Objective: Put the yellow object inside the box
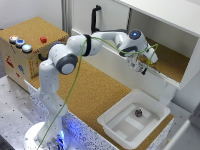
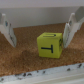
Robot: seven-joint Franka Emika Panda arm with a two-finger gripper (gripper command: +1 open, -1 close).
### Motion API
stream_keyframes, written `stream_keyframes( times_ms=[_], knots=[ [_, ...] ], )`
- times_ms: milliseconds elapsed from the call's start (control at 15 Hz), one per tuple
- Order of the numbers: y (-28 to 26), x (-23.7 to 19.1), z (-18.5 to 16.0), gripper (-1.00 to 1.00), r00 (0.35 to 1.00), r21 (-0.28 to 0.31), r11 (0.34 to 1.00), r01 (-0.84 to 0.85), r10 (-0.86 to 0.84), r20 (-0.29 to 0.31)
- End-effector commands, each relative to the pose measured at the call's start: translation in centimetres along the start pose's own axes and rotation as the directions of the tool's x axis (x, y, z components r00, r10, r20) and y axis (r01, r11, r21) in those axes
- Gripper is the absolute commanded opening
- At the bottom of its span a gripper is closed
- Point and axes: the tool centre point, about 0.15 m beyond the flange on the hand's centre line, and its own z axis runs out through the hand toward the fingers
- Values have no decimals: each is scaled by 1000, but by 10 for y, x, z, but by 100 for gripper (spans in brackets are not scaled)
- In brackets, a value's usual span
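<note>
The yellow object [image 2: 50, 45] is a small yellow cube with a dark T on its front face, resting on a cork surface in the wrist view. My gripper [image 2: 39, 44] is open, one finger [image 2: 7, 30] well off one side of the cube and the other finger [image 2: 69, 28] close beside it. In the exterior view my gripper [image 1: 141, 67] reaches into the white shelf's opening, and the cube is hidden behind it. The box [image 1: 112, 116], a white shallow tub, sits on the cork table below the shelf and holds a small dark cube [image 1: 138, 113].
A white shelf unit [image 1: 165, 15] with a cork floor [image 1: 170, 62] encloses the gripper. A cork-topped wooden box [image 1: 30, 42] with coloured buttons stands at the exterior view's left. A thin yellow-green cable [image 1: 75, 85] runs along the arm.
</note>
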Motion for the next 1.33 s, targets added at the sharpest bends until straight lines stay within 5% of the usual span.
stream_keyframes(
  times_ms=[0,67,800,1267],
  knots=[
    [-11,35,26,100,981,-66,998,-23,36,193],
    [-13,32,23,-100,981,-61,998,-20,31,190],
    [-3,7,11,-100,978,-36,999,-37,43,202],
    [18,-39,-54,-100,987,7,1000,27,-28,158]
  ],
)
